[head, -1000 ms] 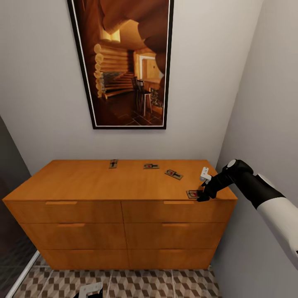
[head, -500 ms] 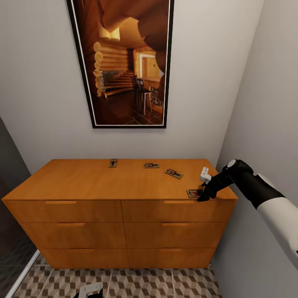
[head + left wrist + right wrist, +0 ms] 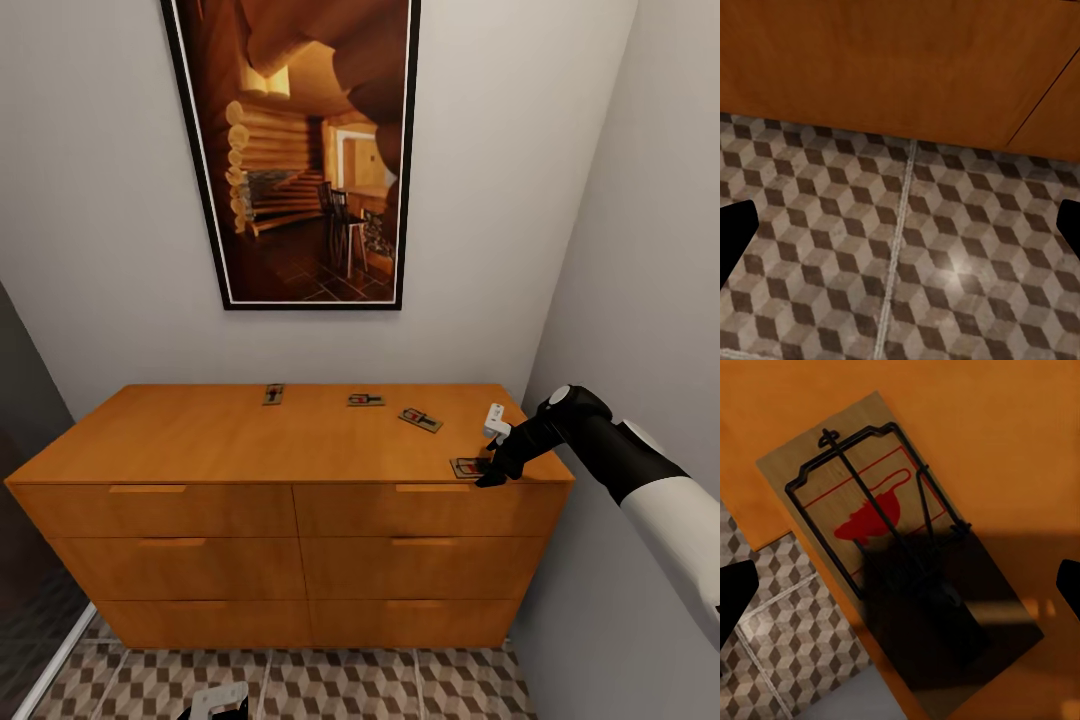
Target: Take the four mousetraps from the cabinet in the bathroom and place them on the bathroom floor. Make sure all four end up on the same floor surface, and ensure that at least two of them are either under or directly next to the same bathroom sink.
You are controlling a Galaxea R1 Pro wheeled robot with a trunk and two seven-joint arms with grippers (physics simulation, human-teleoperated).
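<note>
Four mousetraps lie on the flat top of the orange-brown cabinet (image 3: 250, 440): one at the back (image 3: 274, 395), one beside it (image 3: 365, 401), one further right (image 3: 420, 420), and one at the front right corner (image 3: 464, 467). My right gripper (image 3: 491, 473) hovers at that corner trap. In the right wrist view the tan board with black spring bar and red patch (image 3: 881, 521) lies between the spread fingertips of the open gripper (image 3: 900, 585), its corner overhanging the cabinet edge. My left gripper (image 3: 220, 700) hangs low, open (image 3: 900, 232) over the cube-patterned bathroom floor (image 3: 945, 247).
A large framed picture (image 3: 300, 150) hangs on the wall behind the cabinet. A grey wall (image 3: 640, 250) stands close on the right, beside my right arm. Drawer fronts (image 3: 290, 560) face me, with tiled floor (image 3: 350, 685) at their foot.
</note>
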